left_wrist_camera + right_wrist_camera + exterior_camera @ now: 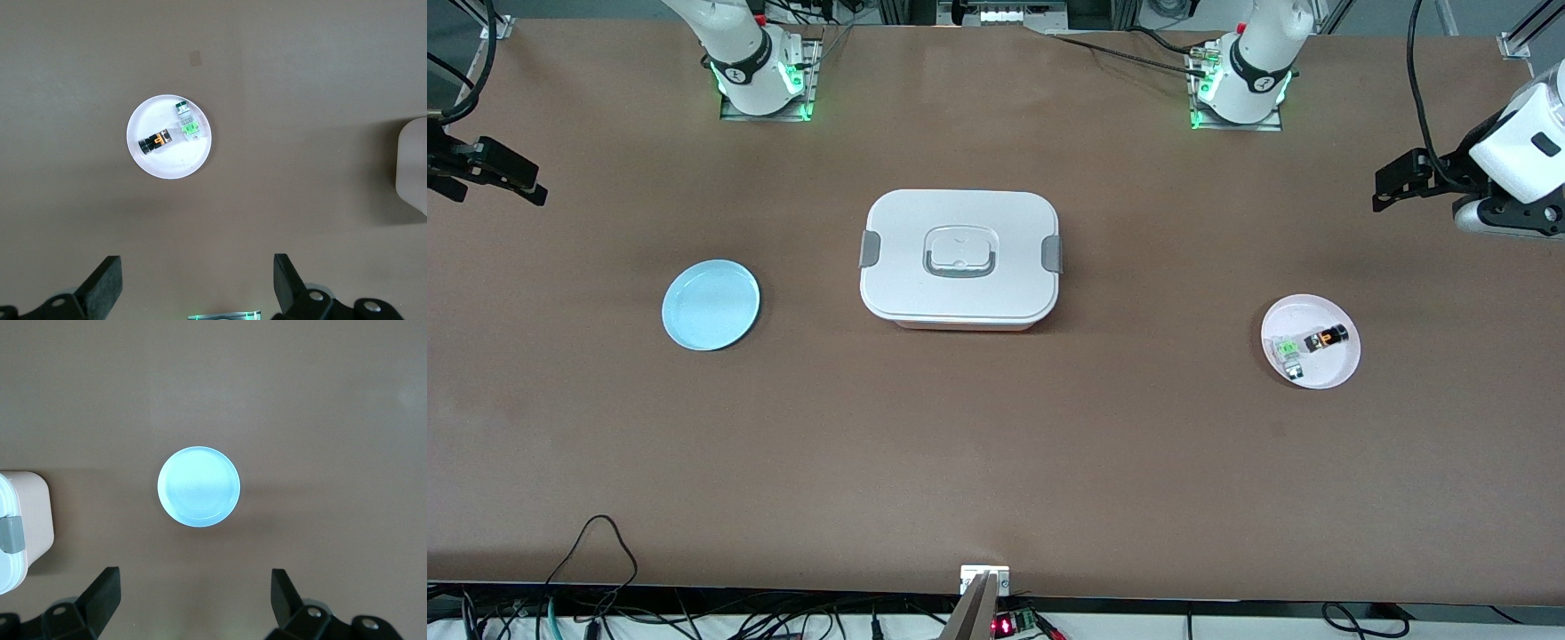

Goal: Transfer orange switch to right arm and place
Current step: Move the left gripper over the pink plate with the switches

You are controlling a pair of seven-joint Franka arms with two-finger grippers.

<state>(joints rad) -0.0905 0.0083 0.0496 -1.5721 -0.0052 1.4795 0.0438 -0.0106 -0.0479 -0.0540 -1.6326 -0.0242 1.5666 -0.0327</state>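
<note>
The tiny black orange-lit switch lies slantwise in the pale pink round plate at the left arm's end of the counter, below the spread, empty left pincer, while the right pincer waits spread over the light blue plate.

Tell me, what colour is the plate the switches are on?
Pale pink, nearly white. The plate shows best in the left wrist view.

1. The orange switch, a tiny black rectangular block with a glowing orange part, lies flat on a small round pale pink plate toward the left arm's end of the table.
2. It lies just beside a small clear-and-green switch on that plate.
3. Nothing grips it.
</note>
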